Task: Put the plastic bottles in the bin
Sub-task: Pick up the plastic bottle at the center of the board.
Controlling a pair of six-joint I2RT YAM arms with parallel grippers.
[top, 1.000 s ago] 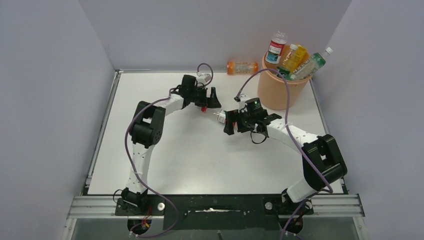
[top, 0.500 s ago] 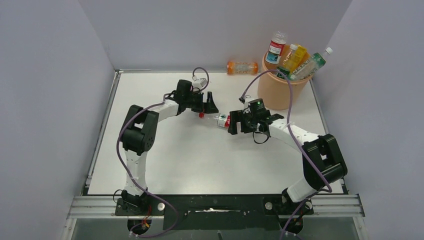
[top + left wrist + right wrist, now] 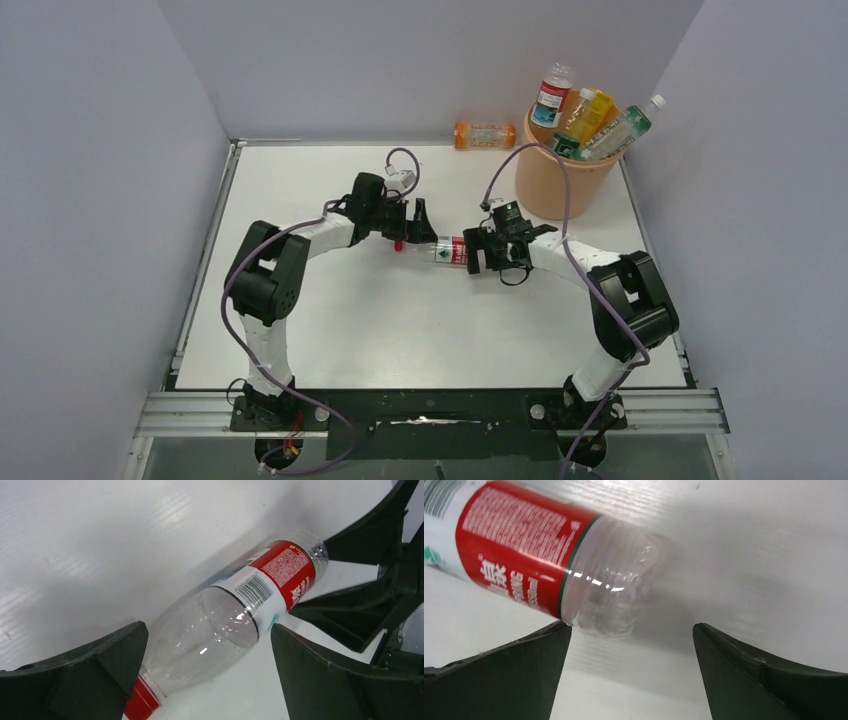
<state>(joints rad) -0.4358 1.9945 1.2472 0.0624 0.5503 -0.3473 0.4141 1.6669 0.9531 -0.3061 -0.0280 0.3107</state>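
A clear plastic bottle with a red label and red cap lies on its side on the white table. In the left wrist view this bottle runs slantwise between the spread fingers of my open left gripper, cap by the left finger. My left gripper is at the cap end. My open right gripper faces the bottle's base, which lies just beyond the tips of the right gripper. The peach-orange bin stands at the back right with three bottles sticking out.
An orange bottle lies against the back wall, left of the bin. Grey walls close in the table on three sides. The right arm's purple cable arcs in front of the bin.
The left gripper has moved nearer to the bottle's cap end. The right gripper has drawn back to the right, so more of the bottle shows. Both stayed open.
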